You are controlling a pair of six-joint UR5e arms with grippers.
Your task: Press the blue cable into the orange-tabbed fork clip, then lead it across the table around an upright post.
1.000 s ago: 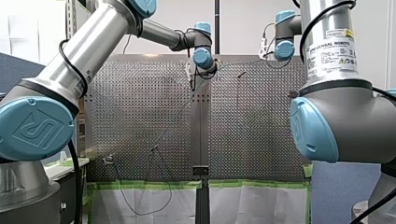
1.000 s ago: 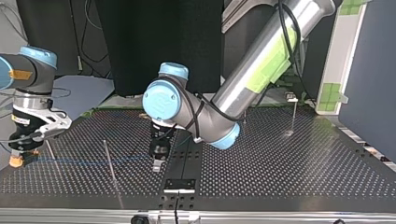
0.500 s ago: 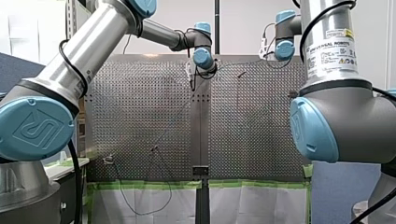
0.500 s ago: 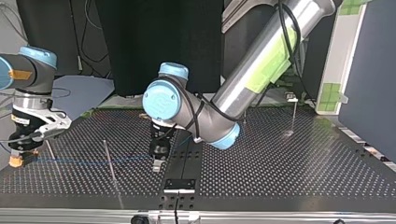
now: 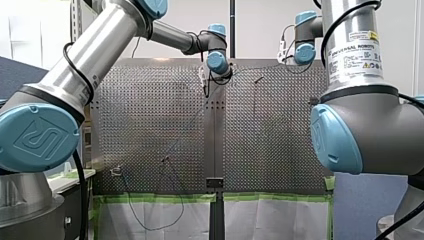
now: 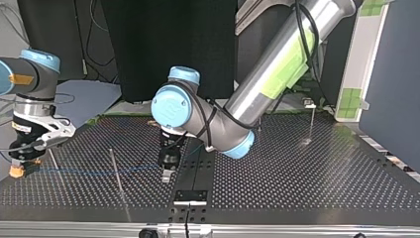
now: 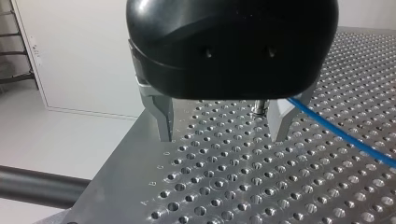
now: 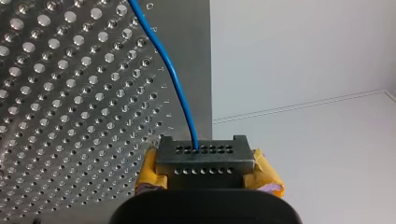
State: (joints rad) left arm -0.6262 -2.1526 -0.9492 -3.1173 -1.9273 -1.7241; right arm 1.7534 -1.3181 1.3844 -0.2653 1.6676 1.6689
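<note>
The thin blue cable [image 6: 99, 172] runs low over the perforated table [image 6: 307, 173], from my right gripper [image 6: 17, 167] at the top view's left to my left gripper [image 6: 168, 173] near the middle. In the right wrist view my right gripper [image 8: 201, 156] is shut on the blue cable [image 8: 173, 79], with yellow pads [image 8: 264, 172] either side of a grey holed tip. My left gripper [image 7: 223, 135] is open just above the plate, and nothing lies between its metal fingers [image 7: 163, 121]. The cable [image 7: 341, 135] comes out from behind one finger and leads away sideways. I cannot make out a fork clip.
Thin upright posts stand on the plate: one post [image 6: 116, 171] between the two grippers, a second post [image 6: 52, 159] close to my right gripper, a third post [image 6: 312, 121] at the far right of the top view. A small stud [image 7: 259, 108] sits ahead of my left gripper.
</note>
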